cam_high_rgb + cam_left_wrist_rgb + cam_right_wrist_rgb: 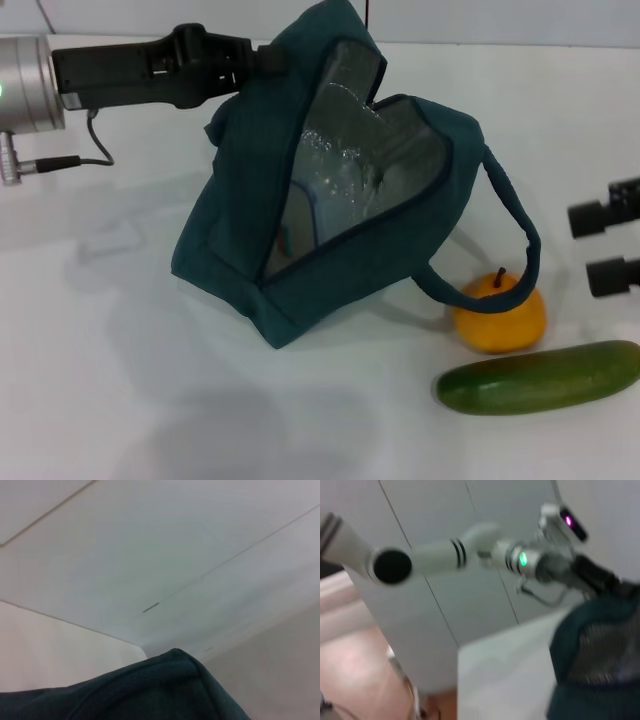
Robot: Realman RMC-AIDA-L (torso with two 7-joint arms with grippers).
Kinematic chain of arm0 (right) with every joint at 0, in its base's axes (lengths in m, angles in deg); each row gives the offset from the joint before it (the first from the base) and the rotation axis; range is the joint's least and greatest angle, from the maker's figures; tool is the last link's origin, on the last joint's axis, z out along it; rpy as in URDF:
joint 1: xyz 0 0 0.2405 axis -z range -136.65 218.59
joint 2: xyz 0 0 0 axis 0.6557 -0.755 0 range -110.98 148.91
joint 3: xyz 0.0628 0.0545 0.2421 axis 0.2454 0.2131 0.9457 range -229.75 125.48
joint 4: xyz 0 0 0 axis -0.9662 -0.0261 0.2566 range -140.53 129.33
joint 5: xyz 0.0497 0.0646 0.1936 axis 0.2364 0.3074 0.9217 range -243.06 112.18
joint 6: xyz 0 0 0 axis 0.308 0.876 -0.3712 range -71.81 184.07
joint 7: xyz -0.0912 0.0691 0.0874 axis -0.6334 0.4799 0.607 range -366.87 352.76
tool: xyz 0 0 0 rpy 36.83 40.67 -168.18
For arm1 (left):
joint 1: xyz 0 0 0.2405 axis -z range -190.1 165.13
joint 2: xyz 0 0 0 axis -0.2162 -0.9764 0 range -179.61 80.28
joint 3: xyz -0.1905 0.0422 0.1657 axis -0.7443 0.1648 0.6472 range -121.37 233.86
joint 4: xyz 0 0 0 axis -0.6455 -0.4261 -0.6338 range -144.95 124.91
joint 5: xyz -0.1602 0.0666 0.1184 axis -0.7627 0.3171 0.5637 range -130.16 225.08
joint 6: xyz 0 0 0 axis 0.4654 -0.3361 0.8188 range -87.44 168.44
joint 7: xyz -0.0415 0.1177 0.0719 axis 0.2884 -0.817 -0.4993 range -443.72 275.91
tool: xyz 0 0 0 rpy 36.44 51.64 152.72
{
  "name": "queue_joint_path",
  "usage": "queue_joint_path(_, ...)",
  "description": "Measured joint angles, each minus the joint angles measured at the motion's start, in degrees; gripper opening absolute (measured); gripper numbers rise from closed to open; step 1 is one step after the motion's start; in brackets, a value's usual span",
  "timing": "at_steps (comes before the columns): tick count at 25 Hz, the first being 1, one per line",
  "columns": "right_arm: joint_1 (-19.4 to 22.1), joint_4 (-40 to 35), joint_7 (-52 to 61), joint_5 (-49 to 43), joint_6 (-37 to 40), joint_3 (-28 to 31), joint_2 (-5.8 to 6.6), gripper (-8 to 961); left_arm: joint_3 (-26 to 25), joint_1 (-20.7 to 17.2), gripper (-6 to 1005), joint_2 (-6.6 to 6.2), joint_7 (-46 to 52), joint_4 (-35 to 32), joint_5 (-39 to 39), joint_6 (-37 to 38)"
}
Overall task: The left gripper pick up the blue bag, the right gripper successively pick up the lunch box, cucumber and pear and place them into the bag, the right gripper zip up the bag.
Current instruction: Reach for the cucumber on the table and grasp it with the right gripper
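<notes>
White surface (pixel 120 380) spans the whole head view, plain and matte, soft shadows on it. Far edge meets a pale wall (pixel 500 20) at the top of that view. Left wrist view: white ceiling panels (pixel 150 555) with thin seams and a small dark slot (pixel 150 607). Right wrist view: light grey wall panels (pixel 470 605) with vertical seams, reddish-brown floor (pixel 365 680) below, a corner of the white surface in front.
</notes>
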Motion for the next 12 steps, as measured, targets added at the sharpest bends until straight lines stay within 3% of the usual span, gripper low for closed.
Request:
queue_joint_path(5, 3.12, -7.91, 4.04, -5.36, 0.01, -3.57, 0.41, 577, 0.0, -0.16, 72, -0.03, 0.21, 0.6, 0.02, -0.97)
queue_joint_path(12, 4.46, -11.39, 5.31, -17.65, -0.31, -4.96, -1.37, 578, 0.0, -0.47, 72, 0.07, 0.29, 0.6, 0.01, -2.8)
